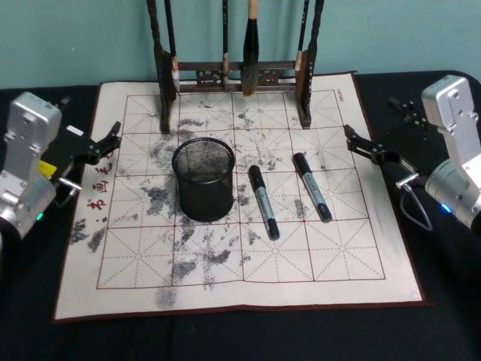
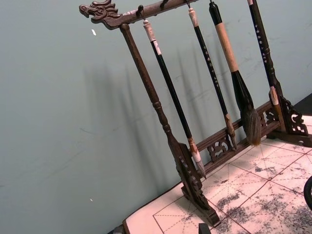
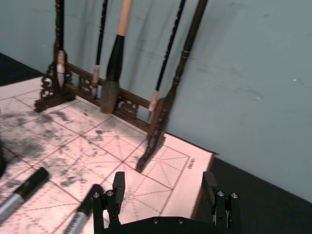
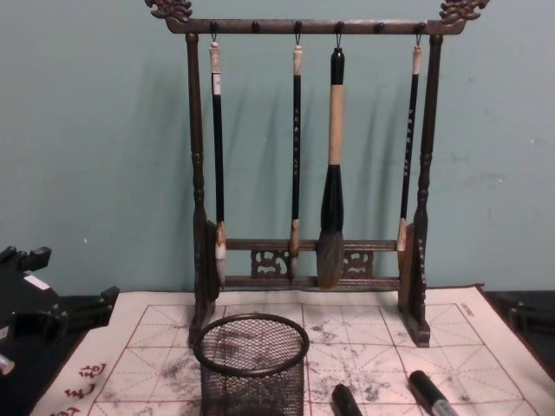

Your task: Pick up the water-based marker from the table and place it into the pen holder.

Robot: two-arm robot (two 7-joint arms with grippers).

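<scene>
Both arms are just hanging out at the sides. The left gripper (image 1: 113, 137) sits over the left edge of the mat, pointing inward, and its fingers look spread apart with nothing between them. The right gripper (image 1: 352, 140) mirrors it at the right edge, and the right wrist view shows its two fingers wide apart and empty. The surface is a black-covered table (image 1: 225, 338) with a cream calligraphy mat (image 1: 338, 278) on it, red grid lines and loads of grey ink smudges. A teal wall (image 4: 95, 130) is right behind. At the back of the mat stands a dark wooden brush rack (image 1: 233, 75) with four brushes hanging from it. There are two markers, both with black caps and grey barrels, lying flat on the mat. The nearer marker (image 1: 263, 201) is just right of the pen holder (image 1: 204, 180) without touching it, and the second marker (image 1: 311, 186) lies a bit further right, roughly parallel. The pen holder is a round black wire-mesh cup, upright near the middle of the mat, empty inside as far as I can see.
</scene>
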